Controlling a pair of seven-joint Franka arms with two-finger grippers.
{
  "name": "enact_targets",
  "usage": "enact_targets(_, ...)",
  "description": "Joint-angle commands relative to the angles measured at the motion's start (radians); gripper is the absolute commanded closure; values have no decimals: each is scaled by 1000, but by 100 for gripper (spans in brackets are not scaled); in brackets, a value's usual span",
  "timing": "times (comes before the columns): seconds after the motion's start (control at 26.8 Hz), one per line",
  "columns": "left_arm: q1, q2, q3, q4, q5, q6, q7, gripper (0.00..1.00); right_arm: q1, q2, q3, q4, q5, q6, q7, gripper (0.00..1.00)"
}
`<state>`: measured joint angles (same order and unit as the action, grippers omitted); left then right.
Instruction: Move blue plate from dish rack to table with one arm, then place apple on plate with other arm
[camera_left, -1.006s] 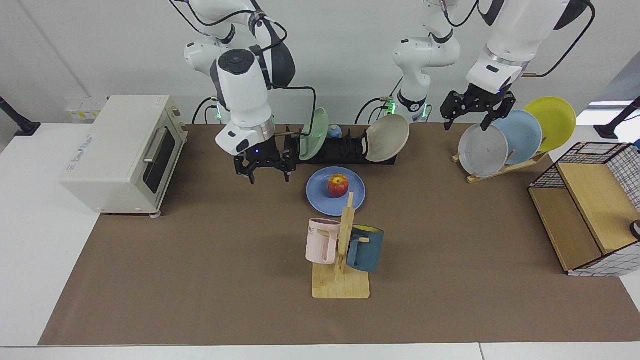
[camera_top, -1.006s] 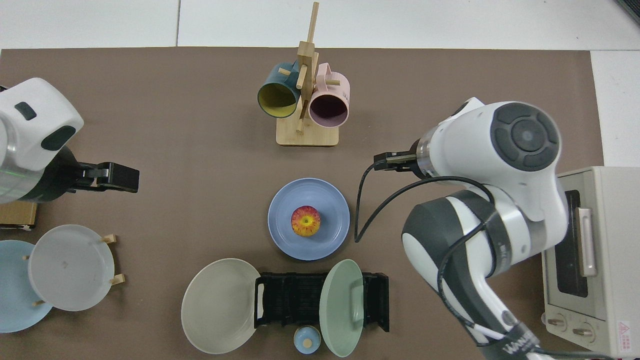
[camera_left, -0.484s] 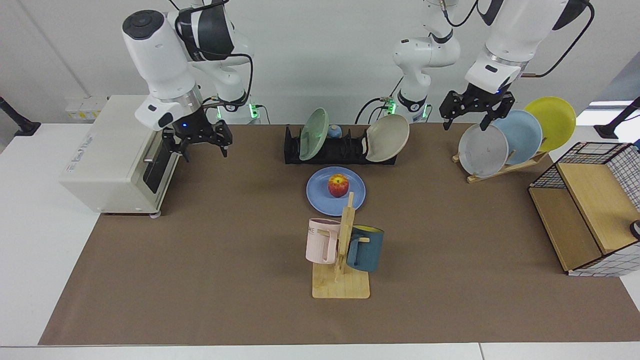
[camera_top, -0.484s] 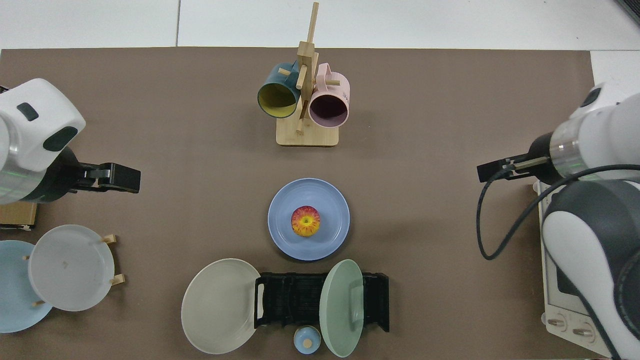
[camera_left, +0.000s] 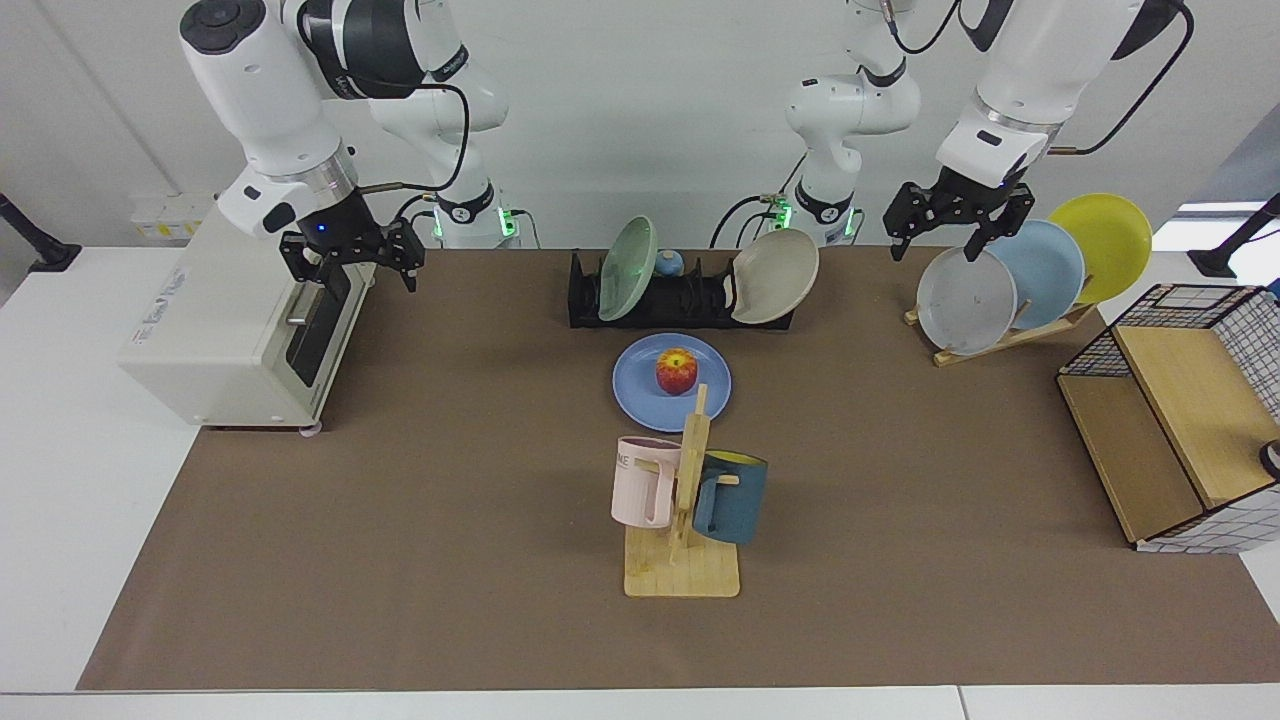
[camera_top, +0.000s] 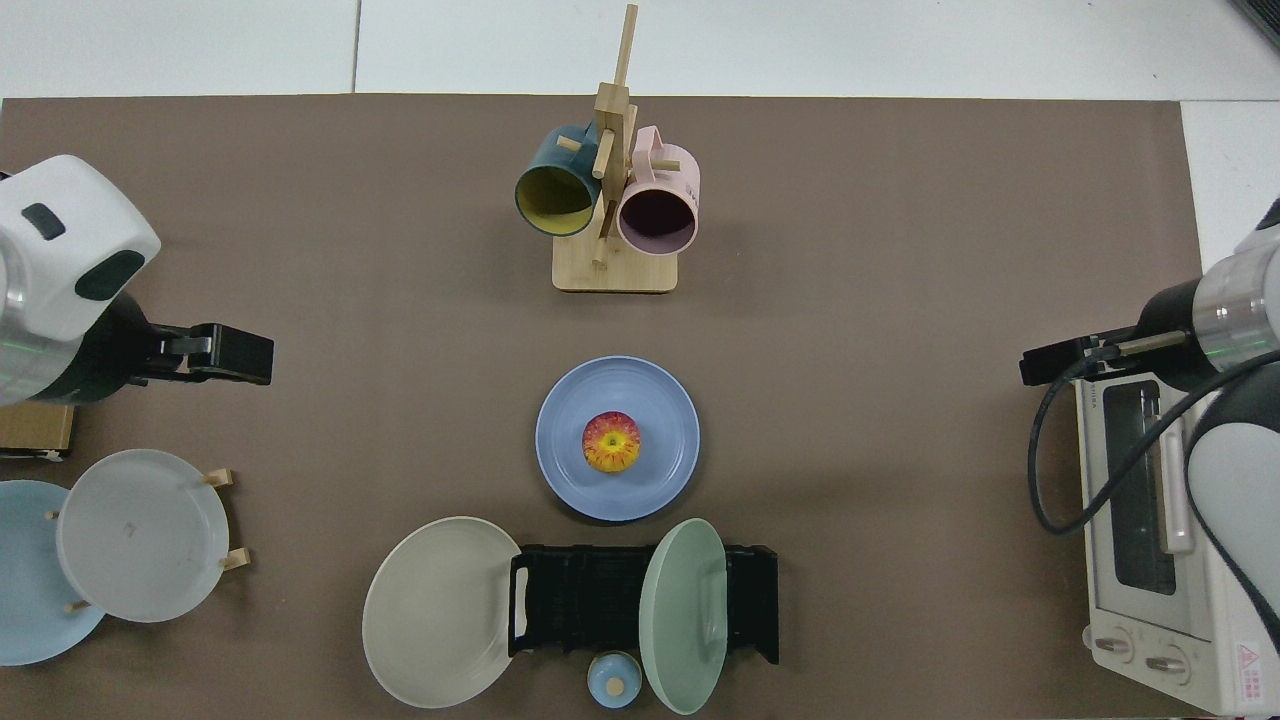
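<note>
At the left side of the facing view, the right hand (camera_left: 352, 262) is hanging above the front top edge of the toaster oven (camera_left: 240, 315), fingers spread and holding nothing. The oven is sitting at the left border of the brown mat (camera_left: 400, 520), partly on the bare white counter (camera_left: 70, 480). Between the oven and the middle of the counter, a wide stretch of mat is lying open.

In the middle, the blue plate (camera_left: 640, 395) is lying flat on the mat, just in front of the black dish rack (camera_left: 690, 305) and apart from it. The apple (camera_left: 676, 371) is sitting upright near the plate's centre. The right hand is well apart from both. In the rack, a green plate (camera_left: 626, 268) is leaning at one end and a beige plate (camera_left: 775, 276) at the other. The wooden mug stand (camera_left: 683, 560) is standing just in front of the blue plate, carrying a pink mug (camera_left: 643, 483) and a dark blue mug (camera_left: 730, 497).

Further right, more open mat is showing. The left hand (camera_left: 938, 242) is hovering in front of the grey plate (camera_left: 965, 300) in the wooden plate rack (camera_left: 1010, 335), fingers parted and empty, well apart from the apple. A wire-and-wood shelf (camera_left: 1170, 440) is sitting at the mat's right edge.
</note>
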<state>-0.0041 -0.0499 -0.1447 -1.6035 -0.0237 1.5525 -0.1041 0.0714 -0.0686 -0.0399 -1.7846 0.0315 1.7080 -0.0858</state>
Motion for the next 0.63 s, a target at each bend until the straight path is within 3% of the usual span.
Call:
enact_targets(0.0,7,7,-4,24,18,-26,-2,0,-35,-23,14,-9,-7,-24,-15,0)
enact_targets(0.6,7,7,-4,24,18,-26,-2,0,-51,-28,17,-9,-13,8,18,0)
